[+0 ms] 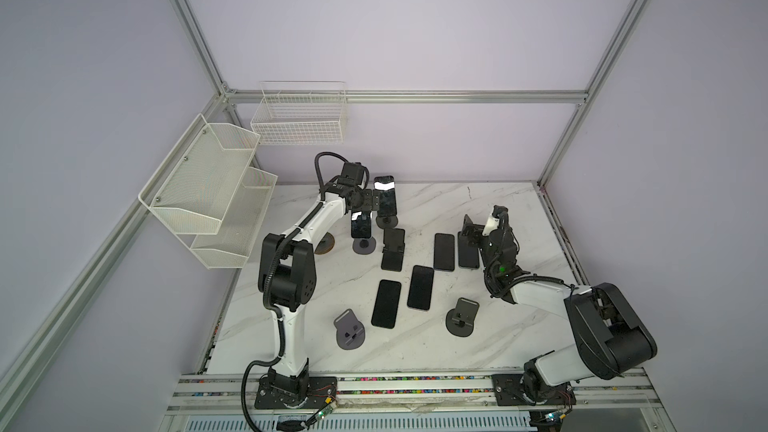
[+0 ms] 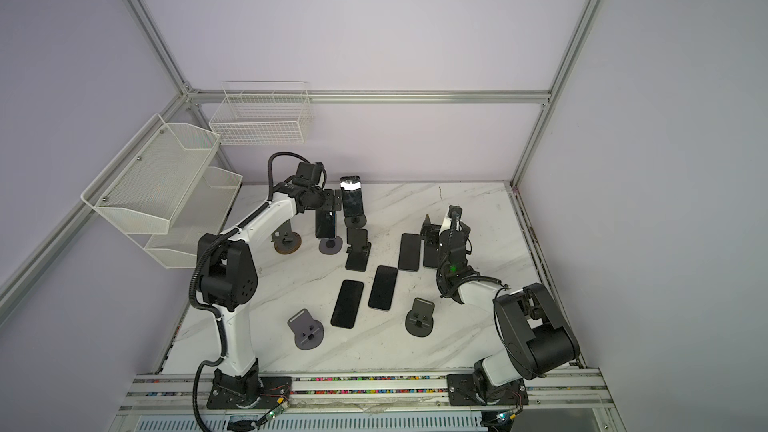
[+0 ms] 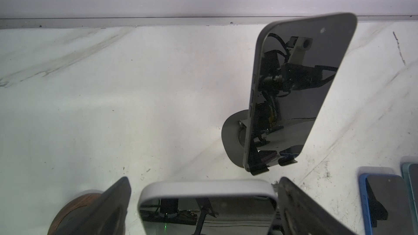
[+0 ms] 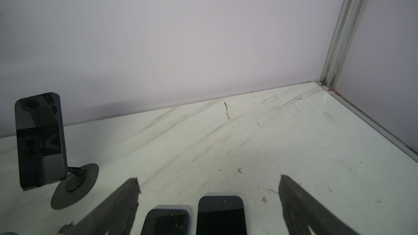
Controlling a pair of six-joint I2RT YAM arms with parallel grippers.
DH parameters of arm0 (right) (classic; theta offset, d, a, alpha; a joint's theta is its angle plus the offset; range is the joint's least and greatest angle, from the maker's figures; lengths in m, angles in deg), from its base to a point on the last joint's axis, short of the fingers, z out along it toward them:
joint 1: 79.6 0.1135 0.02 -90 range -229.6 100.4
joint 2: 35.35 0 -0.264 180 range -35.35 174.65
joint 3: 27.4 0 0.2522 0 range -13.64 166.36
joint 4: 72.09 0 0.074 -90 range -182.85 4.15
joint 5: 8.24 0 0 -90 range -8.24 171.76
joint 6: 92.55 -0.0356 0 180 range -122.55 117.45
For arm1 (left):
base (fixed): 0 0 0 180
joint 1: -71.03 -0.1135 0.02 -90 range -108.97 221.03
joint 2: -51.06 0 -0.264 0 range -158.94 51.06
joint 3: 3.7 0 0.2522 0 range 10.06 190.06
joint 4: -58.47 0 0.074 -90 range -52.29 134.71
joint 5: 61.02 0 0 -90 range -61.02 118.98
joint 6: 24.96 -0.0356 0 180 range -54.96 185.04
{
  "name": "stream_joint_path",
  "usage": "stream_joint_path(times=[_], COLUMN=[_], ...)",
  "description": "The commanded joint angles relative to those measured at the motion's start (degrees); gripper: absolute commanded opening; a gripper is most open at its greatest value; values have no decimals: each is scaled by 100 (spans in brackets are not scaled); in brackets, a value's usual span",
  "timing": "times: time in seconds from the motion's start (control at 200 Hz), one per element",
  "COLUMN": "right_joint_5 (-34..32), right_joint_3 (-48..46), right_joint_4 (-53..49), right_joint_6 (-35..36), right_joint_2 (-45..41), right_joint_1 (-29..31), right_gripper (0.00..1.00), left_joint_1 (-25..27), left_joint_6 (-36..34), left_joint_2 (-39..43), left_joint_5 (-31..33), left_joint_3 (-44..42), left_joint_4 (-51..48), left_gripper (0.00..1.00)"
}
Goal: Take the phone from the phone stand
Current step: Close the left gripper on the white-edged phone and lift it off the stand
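While your left hand (image 3: 204, 180) is hovering spread apart astride the phone (image 3: 207, 206), sitting upright on its stand (image 1: 364, 246), you are lining up the grasp. The next move is calling for closing on the rounded silver rim; the glossy glass is looking slippery. Far from the stand, your right hand (image 4: 209, 179) is gaping too.

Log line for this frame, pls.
left gripper: open, jaws either side of phone top | phone: on stand | right gripper: open, empty | step: pre-grasp
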Motion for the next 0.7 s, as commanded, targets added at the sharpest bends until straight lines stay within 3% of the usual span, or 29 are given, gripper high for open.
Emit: stream_joint_path(times=[0.0,0.17,0.47,0.695], right_joint_5=[-40,-51,-49,-51], right_joint_3=[54,76,84,98], right_joint_4=[96,67,71,62], right_joint_6=[65,89,107,108], right_joint_2=[-12,2,11,23], right_joint_1=[4,13,36,41], right_gripper=[97,97,97,97], left_joint_1=[-26,-26,-26,-26], left_joint_6=[-119,-42,-82,-88], left_joint_2=[-24,-169,-99,156], left_joint_5=[56,52,81,-51], left_joint_3=[627,735,650,551], left_joint_4=[121,102,94,51], left_gripper=[95,92,72,66])
